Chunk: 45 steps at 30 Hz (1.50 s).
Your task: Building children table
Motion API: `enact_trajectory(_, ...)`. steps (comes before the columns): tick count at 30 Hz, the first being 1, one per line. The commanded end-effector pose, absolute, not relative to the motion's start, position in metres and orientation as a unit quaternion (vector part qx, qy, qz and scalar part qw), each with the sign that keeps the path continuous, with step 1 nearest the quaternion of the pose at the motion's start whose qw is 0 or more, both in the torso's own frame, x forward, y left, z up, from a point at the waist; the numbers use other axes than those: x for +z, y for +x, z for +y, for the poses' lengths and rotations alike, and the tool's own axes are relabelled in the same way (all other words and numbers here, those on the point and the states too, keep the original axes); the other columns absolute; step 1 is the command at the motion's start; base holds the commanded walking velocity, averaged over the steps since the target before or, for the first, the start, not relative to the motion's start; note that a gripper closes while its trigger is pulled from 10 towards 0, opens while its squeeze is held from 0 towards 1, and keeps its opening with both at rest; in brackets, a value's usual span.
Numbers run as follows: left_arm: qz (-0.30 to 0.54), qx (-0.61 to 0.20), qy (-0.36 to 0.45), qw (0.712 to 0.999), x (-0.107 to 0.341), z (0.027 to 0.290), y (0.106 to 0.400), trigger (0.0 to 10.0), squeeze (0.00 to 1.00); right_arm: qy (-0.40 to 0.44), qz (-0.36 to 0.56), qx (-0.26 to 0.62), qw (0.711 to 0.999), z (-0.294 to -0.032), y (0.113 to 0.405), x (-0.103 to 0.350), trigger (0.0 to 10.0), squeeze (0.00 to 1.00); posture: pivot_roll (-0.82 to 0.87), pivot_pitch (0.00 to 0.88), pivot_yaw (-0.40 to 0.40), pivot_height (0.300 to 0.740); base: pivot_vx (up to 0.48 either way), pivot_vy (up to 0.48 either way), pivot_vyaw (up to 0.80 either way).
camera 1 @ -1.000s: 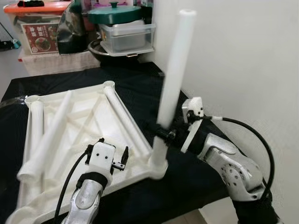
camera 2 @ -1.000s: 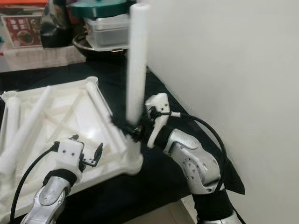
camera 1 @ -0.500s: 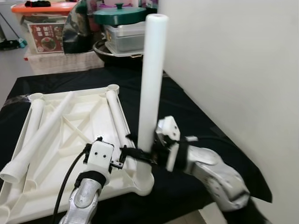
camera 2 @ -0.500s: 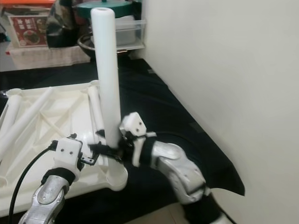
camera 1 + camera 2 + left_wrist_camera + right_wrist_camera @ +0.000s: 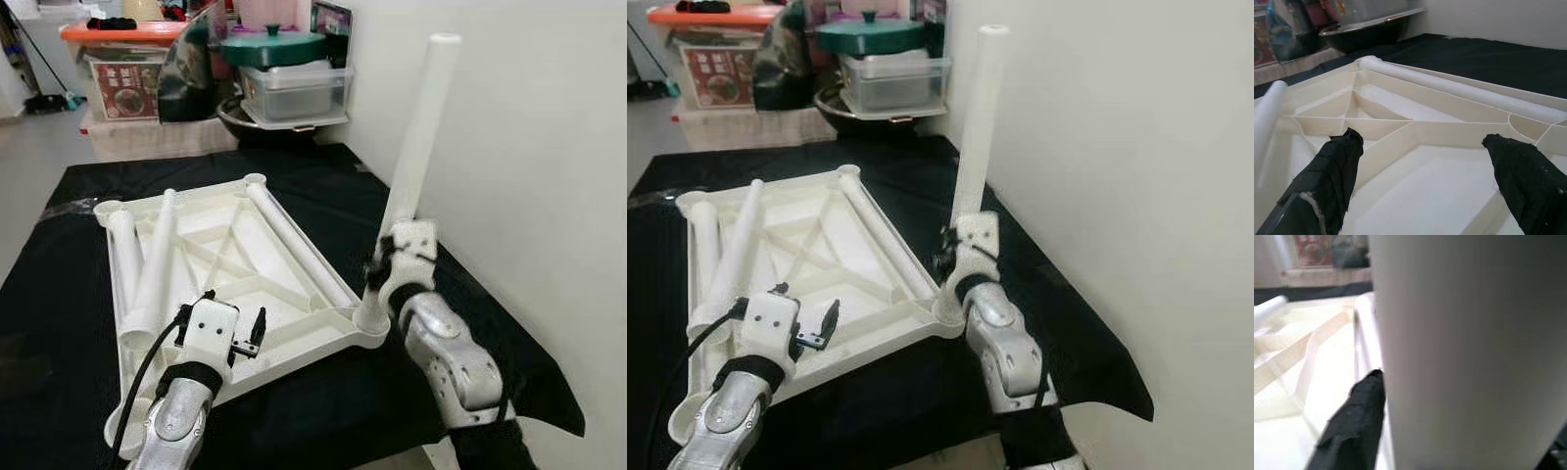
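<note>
Between the right gripper's (image 5: 377,269) two black fingers stands a white table leg (image 5: 413,157), clasped low on its shaft, its foot seated in the corner socket of the upturned white tabletop (image 5: 230,279). From that grip the leg's long axis runs up and away, leaning a little toward the white wall (image 5: 529,147), with its round top end near the wall's face. The tabletop lies ribbed side up on a black cloth (image 5: 323,181), and the socketed corner is the one nearest the wall side, with a band of bare cloth between it and the cloth's edge.

Off to the left gripper's (image 5: 257,333) far side, three more white tubes lie flat on the tabletop: one along the rim beyond the right gripper, two toward the opposite rim. The left gripper hovers over the near rim with its fingers spread wide and nothing between them.

Seen from the right wrist, the leg is a broad pale column pressed against one black finger (image 5: 1354,426). From the left wrist, the open ribbed bays lie between the two parted fingertips (image 5: 1334,161), with free room around both.

Beyond the cloth's far edge stand storage boxes (image 5: 113,73) and a green lidded pot (image 5: 274,47).
</note>
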State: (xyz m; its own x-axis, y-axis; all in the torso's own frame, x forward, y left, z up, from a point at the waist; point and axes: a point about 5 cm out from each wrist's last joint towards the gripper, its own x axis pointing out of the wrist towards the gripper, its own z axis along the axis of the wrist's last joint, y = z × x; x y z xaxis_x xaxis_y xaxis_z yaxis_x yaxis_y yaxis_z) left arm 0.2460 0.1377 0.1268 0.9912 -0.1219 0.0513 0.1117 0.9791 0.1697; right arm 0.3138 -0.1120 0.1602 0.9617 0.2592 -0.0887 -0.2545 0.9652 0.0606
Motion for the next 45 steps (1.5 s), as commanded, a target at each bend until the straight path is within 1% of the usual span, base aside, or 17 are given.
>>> enact_trajectory(1,-0.029,-0.065,0.088,0.994,0.125,0.135,0.247,10.0,0.0,0.053,0.027,0.193,0.979,-0.099,0.317,0.172,10.0,1.0,0.11,0.0,-0.062,0.74,0.0,0.0,0.0)
enact_trajectory(2,-0.029,-0.065,0.087,0.994,0.125,0.135,0.247,10.0,0.0,0.061,0.023,0.217,0.974,-0.095,0.317,0.175,10.0,1.0,0.11,0.0,-0.062,0.74,0.0,0.0,0.0)
enact_trajectory(3,-0.03,-0.064,0.087,0.994,0.125,0.135,0.247,10.0,0.0,0.076,0.016,0.271,0.959,-0.089,0.316,0.182,10.0,0.0,0.11,0.0,-0.064,0.74,0.0,0.0,0.0)
enact_trajectory(12,-0.031,-0.062,0.086,0.994,0.126,0.135,0.247,10.0,0.0,0.044,-0.005,0.57,0.82,-0.073,0.268,0.199,10.0,0.0,0.12,0.0,-0.075,0.74,0.0,0.0,0.0)
enact_trajectory(19,-0.031,-0.058,0.087,0.994,0.126,0.136,0.246,10.0,0.0,0.037,0.016,0.6,0.799,-0.067,0.26,0.185,9.3,0.0,0.13,0.0,-0.081,0.74,0.0,0.0,0.0)
enact_trajectory(20,-0.031,-0.058,0.087,0.994,0.126,0.137,0.246,10.0,0.0,0.033,0.026,0.591,0.806,-0.066,0.263,0.179,4.5,0.0,0.13,0.0,-0.081,0.74,0.0,0.0,0.0)
enact_trajectory(21,-0.031,-0.058,0.087,0.994,0.126,0.137,0.246,10.0,0.0,0.033,0.026,0.591,0.806,-0.066,0.263,0.179,4.5,0.0,0.13,0.0,-0.081,0.74,0.0,0.0,0.0)
enact_trajectory(22,-0.031,-0.057,0.087,0.994,0.126,0.137,0.246,10.0,0.0,0.006,0.046,0.553,0.832,-0.067,0.274,0.168,0.0,0.0,0.13,0.0,-0.08,0.74,0.0,0.0,0.0)
enact_trajectory(26,-0.03,-0.059,0.087,0.994,0.125,0.136,0.245,10.0,0.0,-0.027,0.127,0.292,0.948,-0.099,0.321,0.139,0.0,0.0,0.12,0.0,-0.076,0.74,0.0,0.0,0.0)
enact_trajectory(28,-0.03,-0.059,0.087,0.994,0.125,0.136,0.245,10.0,0.0,-0.027,0.127,0.292,0.948,-0.099,0.321,0.139,0.0,0.0,0.12,0.0,-0.076,0.74,0.0,0.0,0.0)
enact_trajectory(30,-0.029,-0.06,0.086,0.994,0.125,0.136,0.245,10.0,0.0,-0.029,0.137,0.131,0.981,-0.128,0.331,0.131,0.0,0.0,0.12,0.0,-0.075,0.74,0.0,0.0,0.0)
enact_trajectory(33,-0.029,-0.061,0.086,0.994,0.125,0.136,0.245,10.0,0.0,-0.024,0.133,0.074,0.988,-0.135,0.326,0.129,0.0,0.0,0.12,0.0,-0.07,0.74,0.0,0.0,0.0)
enact_trajectory(34,-0.029,-0.061,0.086,0.994,0.125,0.136,0.245,10.0,0.0,-0.021,0.129,0.073,0.989,-0.13,0.323,0.132,2.0,0.0,0.12,0.0,-0.065,0.74,0.0,0.0,0.0)
enact_trajectory(35,-0.028,-0.062,0.086,0.994,0.125,0.136,0.245,10.0,0.0,-0.023,0.122,0.093,0.988,-0.12,0.32,0.135,10.0,0.0,0.11,0.0,-0.065,0.74,0.0,0.0,0.0)
enact_trajectory(40,-0.028,-0.063,0.086,0.994,0.125,0.135,0.246,10.0,0.0,-0.006,0.093,0.144,0.985,-0.101,0.318,0.144,10.0,0.0,0.11,0.0,-0.063,0.74,0.0,0.0,0.0)
enact_trajectory(41,-0.029,-0.062,0.085,0.994,0.125,0.135,0.246,10.0,0.0,0.034,0.065,0.176,0.982,-0.092,0.319,0.154,10.0,1.0,0.12,0.0,-0.066,0.74,0.0,0.0,0.0)
enact_trajectory(45,-0.03,-0.06,0.085,0.994,0.125,0.136,0.247,10.0,0.0,0.067,0.044,0.227,0.971,-0.084,0.321,0.169,10.0,1.0,0.12,0.0,-0.071,0.74,0.0,0.0,0.0)
